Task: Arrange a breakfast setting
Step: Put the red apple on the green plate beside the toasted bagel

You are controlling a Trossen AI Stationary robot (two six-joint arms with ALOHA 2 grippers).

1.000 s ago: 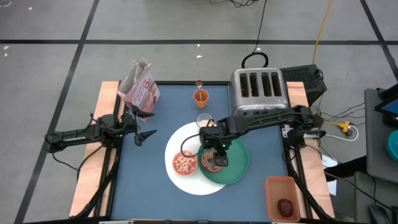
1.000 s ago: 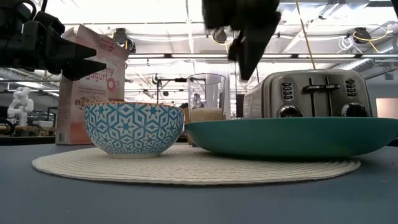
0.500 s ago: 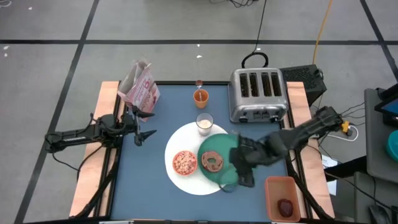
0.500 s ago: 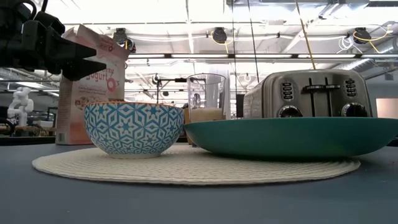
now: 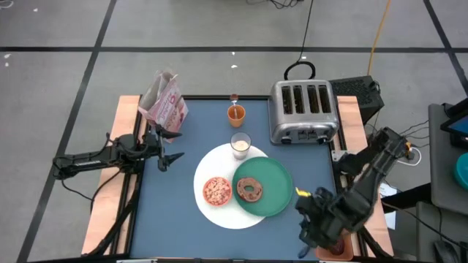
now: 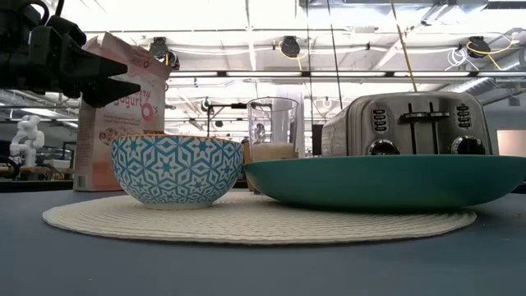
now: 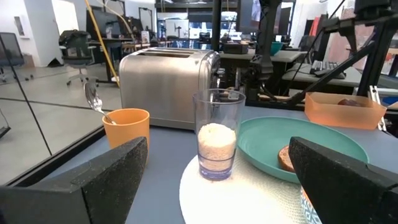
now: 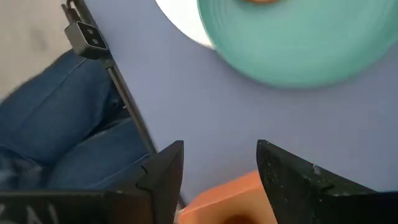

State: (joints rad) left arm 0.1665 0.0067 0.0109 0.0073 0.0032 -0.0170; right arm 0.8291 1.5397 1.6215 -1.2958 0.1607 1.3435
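A large white round plate (image 5: 219, 208), woven like a mat in the low view (image 6: 246, 220), lies mid-table. On it rest a green plate (image 5: 274, 183) with a brown bagel (image 5: 251, 190), a blue-patterned bowl (image 6: 177, 168) of pinkish cereal (image 5: 216, 190), and a milk glass (image 5: 240, 145). An orange cup (image 5: 235, 113) with a spoon stands behind. My right gripper (image 5: 308, 237) is open above an orange tray (image 8: 230, 199) at the near right corner. The dark red fruit (image 7: 351, 101) lies in that tray. My left gripper (image 5: 173, 157) is open and empty at the left.
A silver four-slot toaster (image 5: 303, 111) stands at the back right and a pink cereal box (image 5: 164, 102) at the back left. A person's legs in jeans (image 8: 56, 143) show past the table's near edge. Bare blue tabletop (image 5: 168, 212) lies at the near left.
My right gripper has gone from above the bagel on the green plate toward the table's near right corner, over the orange tray, and has left the low view. The bagel stays on the green plate.
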